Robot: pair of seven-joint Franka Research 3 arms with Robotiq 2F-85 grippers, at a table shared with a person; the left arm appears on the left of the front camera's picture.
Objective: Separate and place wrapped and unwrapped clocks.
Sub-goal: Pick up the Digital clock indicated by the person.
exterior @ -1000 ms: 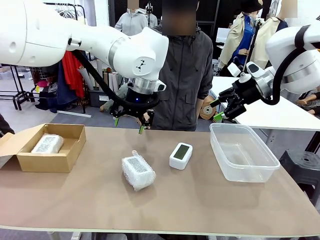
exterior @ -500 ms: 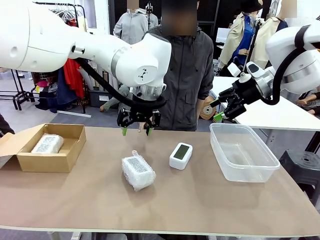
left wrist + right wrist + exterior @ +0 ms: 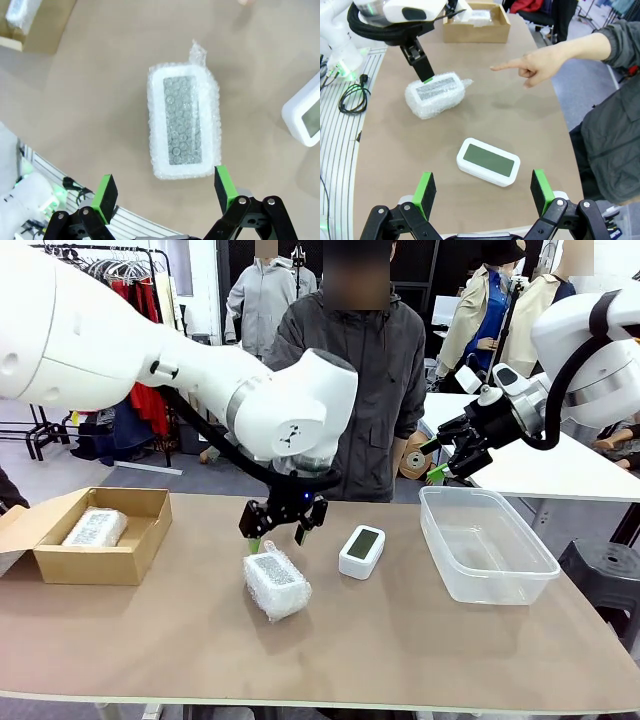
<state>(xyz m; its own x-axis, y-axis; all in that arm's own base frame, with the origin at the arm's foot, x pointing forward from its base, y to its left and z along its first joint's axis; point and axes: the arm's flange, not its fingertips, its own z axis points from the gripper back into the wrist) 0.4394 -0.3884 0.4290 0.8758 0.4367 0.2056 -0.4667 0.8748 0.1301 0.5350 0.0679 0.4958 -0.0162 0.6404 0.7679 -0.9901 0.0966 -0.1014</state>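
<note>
Left hand (image 3: 277, 540) lowered, jaws wide apart, just above wrapped clock (image 3: 276, 585).

No readable text anywhere right now. The whitish bubble-wrapped bundle (image 3: 276, 583), just left of the bare white rounded-rectangular digital clock (image 3: 361, 551), carries a speckled grey panel (image 3: 182, 119), but the bubbles blur it beyond reading. The clock's grey-green screen (image 3: 489, 159) is plain. Up above the clock, the left arm's white rounded joint (image 3: 300, 400) wears a small dark emblem (image 3: 288, 437), a symbol and not letters.
</note>
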